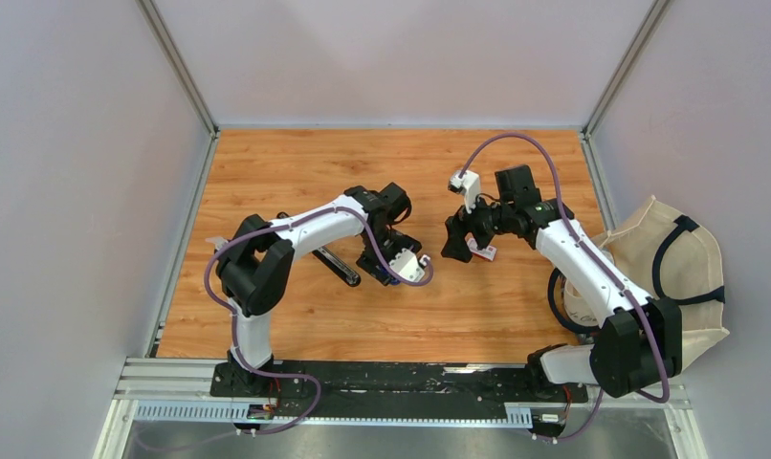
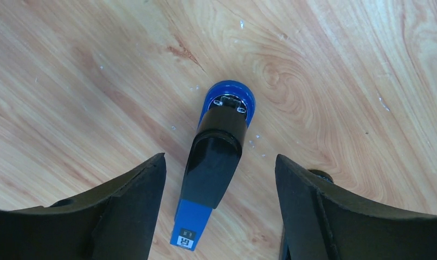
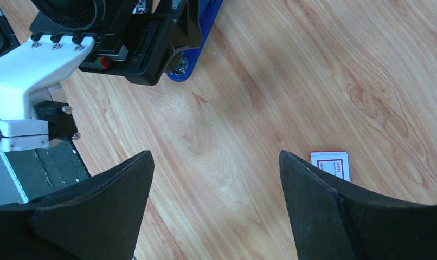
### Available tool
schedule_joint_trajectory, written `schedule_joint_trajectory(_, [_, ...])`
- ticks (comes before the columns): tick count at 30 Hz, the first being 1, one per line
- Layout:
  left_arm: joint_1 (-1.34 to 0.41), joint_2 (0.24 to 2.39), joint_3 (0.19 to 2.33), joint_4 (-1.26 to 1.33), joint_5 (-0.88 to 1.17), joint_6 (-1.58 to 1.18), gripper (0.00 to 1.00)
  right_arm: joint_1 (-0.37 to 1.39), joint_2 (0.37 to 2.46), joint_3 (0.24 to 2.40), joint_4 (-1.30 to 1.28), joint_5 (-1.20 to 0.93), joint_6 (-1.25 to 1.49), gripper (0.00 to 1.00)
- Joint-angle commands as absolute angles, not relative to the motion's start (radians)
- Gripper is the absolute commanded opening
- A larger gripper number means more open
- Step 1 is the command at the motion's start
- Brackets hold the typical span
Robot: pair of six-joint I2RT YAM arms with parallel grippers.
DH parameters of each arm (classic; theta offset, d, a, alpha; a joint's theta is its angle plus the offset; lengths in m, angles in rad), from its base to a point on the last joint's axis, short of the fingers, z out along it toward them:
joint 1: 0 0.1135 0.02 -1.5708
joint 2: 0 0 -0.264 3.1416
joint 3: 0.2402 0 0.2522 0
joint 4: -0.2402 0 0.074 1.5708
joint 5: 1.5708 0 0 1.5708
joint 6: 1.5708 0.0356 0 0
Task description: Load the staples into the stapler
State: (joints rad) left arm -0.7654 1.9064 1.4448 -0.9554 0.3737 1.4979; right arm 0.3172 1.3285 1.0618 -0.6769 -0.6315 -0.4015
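The left gripper stands open over the stapler, with one finger on each side of the black upper part and neither touching it, so nothing holds the stapler on the bench. I cannot tell from these views whether its magazine is open. The right gripper is open too and carries nothing. It hovers over bare wood, and the staple box, white with a red label, lies flat on the bench just beside its right finger, partly hidden by it. No loose staple strips can be seen, so I judge that they are inside the box. The first danger, I think, is at the box: it is small and flat, and the wide fingers may push it along the smooth wood instead of closing around it, or the finger that now hides it may come down on top of it. If the box is squeezed or tipped, the strips could fall out and break into short pieces, which are hard to pick up. The second danger is at the stapler: it stands a little oblique between the fingers, so closing on it may turn it or let it slip out. The two arms also work near each other, and a reach toward the stapler could make them collide.
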Motion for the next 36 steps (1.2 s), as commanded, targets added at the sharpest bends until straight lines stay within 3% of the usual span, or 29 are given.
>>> schedule_joint_trajectory(1, [-0.775,1.919,1.443,-0.983,0.42,1.506,0.82,0.319,1.331,1.078,-0.672,-0.658,-0.42,0.88])
schedule_joint_trajectory(14, [-0.776,1.954,1.494,-0.983,0.472,1.437,0.59,0.319,1.341,1.078,-0.672,-0.658,-0.422,0.86])
schedule_joint_trajectory(17, [-0.776,1.951,1.493,-0.974,0.476,1.421,0.47,0.318,1.336,1.077,-0.669,-0.655,-0.423,0.85])
schedule_joint_trajectory(23, [-0.773,1.931,1.46,-0.931,0.477,1.384,0.41,0.295,1.31,1.075,-0.666,-0.66,-0.434,0.85])
schedule_joint_trajectory(26, [-0.775,1.91,1.434,-0.875,0.471,1.341,0.31,0.262,1.286,1.068,-0.667,-0.675,-0.449,0.85])
schedule_joint_trajectory(36, [-0.712,1.812,1.384,-0.704,0.566,1.194,0.3,0.224,1.224,0.99,-0.631,-0.811,-0.554,0.8])
